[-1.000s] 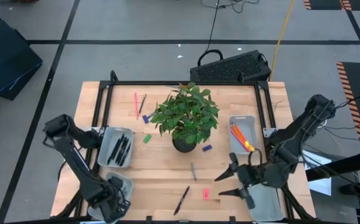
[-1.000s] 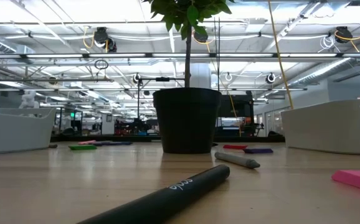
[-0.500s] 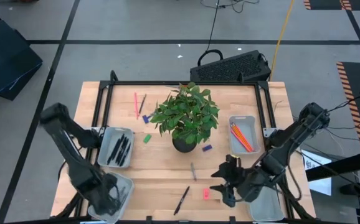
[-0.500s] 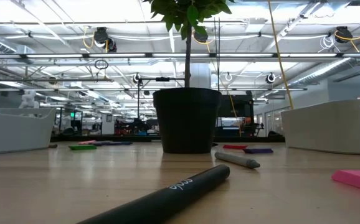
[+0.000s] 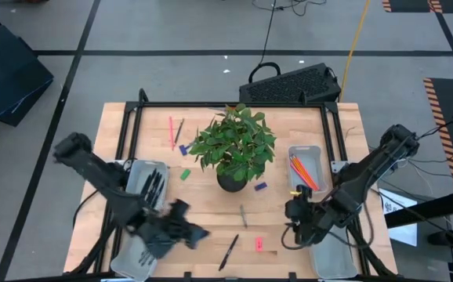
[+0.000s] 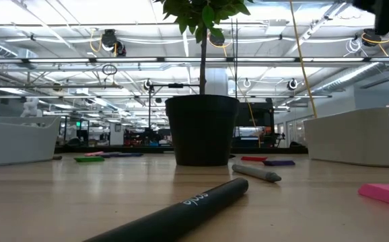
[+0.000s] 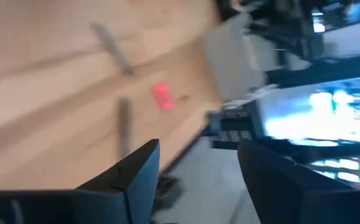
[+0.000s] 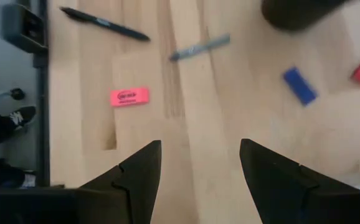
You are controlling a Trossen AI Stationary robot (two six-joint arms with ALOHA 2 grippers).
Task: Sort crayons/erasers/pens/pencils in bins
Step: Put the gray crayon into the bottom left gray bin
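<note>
From the left edge of the desk I had the left gripper (image 5: 186,232) reaching out over the front part of the wooden desk (image 5: 203,207), past the two pale grey plastic bins (image 5: 146,185) on that side. Its fingers stood wide apart and empty (the left wrist view shows mostly grey floor between them). I judged it was held open because the slim black pen (image 5: 228,252) lay just beyond it, near the front edge, ready to go with the black pens already in the upper left bin.

Towards the middle, the dark round plant pot (image 5: 232,181) stood in the way of any straight crossing, so loose items sat scattered around it: a green eraser chunk (image 5: 185,175) to its left, a short grey crayon (image 5: 243,215) in front, a blue eraser chunk (image 5: 260,186) to its right.

The flat pink rectangular eraser (image 8: 129,96) lay near the front edge, between the two grippers. The right gripper (image 5: 295,213) hung near the front right corner, fingers spread and empty, the pink eraser a little ahead of it.
</note>
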